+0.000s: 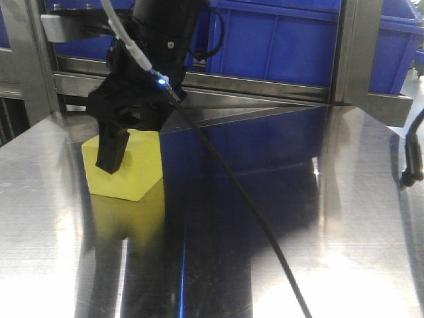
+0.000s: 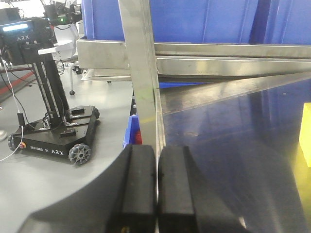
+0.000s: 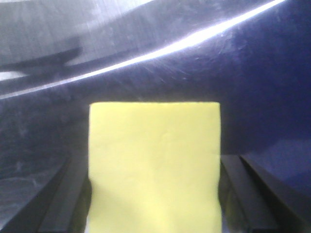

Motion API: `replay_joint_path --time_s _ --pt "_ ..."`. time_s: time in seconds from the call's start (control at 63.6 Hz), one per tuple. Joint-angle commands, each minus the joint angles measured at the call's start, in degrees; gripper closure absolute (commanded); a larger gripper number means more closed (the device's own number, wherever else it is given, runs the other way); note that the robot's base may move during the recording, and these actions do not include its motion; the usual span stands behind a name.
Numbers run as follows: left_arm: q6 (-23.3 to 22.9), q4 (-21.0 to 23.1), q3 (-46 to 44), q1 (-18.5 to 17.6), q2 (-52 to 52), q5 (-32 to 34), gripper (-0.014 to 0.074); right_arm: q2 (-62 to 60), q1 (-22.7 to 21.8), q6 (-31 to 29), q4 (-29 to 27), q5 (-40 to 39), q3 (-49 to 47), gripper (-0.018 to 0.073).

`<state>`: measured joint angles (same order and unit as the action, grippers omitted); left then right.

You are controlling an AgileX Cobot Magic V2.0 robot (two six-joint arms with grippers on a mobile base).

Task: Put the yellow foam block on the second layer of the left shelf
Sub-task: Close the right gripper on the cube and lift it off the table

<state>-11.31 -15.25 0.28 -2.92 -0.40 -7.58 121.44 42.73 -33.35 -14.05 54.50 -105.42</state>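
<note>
The yellow foam block rests on the shiny steel shelf surface, at its left rear. My right gripper reaches down over it from above, and one black finger lies against its front-left face. In the right wrist view the block fills the gap between both fingers, which press on its sides, so the right gripper is shut on it. My left gripper is shut and empty near the shelf's left edge. The block's edge shows far to its right.
Large blue bins sit on the layer above, behind a steel rail. An upright steel post stands just ahead of the left gripper. A black cable crosses the surface. A wheeled ARX base stands on the floor to the left.
</note>
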Motion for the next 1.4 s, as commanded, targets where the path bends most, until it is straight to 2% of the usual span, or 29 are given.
replay_joint_path --time_s 0.0,0.157,0.315,0.409,0.771,0.928,1.101,1.243,1.384 --pt "-0.22 -0.01 1.48 -0.38 -0.79 4.93 0.046 -2.1 -0.06 -0.61 -0.35 -2.13 -1.57 -0.001" --pt "-0.22 -0.01 1.48 -0.38 -0.79 4.93 0.046 -1.52 -0.06 -0.61 -0.35 -2.34 -1.57 0.001" --pt "-0.22 -0.01 1.48 -0.38 -0.79 4.93 0.046 -1.52 -0.06 -0.61 -0.35 -2.29 -1.57 0.0168" --pt "-0.22 -0.01 1.48 -0.38 -0.79 4.93 0.046 -1.52 -0.06 -0.61 -0.35 -2.29 -1.57 0.0233" --pt "-0.22 -0.01 1.48 -0.38 -0.79 4.93 0.046 -7.94 -0.67 0.34 -0.35 -4.24 -0.8 0.0241" --pt "-0.22 -0.01 1.48 -0.38 -0.79 4.93 0.046 -13.64 -0.88 1.83 -0.35 -12.91 5.99 0.0241" --pt "-0.22 -0.01 1.48 -0.38 -0.79 4.93 0.046 -22.13 -1.5 2.87 -0.29 -28.49 19.33 0.0241" --pt "-0.22 -0.01 1.48 -0.38 -0.79 4.93 0.046 -30.84 -4.12 6.17 -0.29 -41.57 33.7 0.0241" --pt "-0.22 -0.01 1.48 -0.38 -0.79 4.93 0.046 -39.86 -8.02 9.75 -0.29 -49.58 46.4 0.0241"
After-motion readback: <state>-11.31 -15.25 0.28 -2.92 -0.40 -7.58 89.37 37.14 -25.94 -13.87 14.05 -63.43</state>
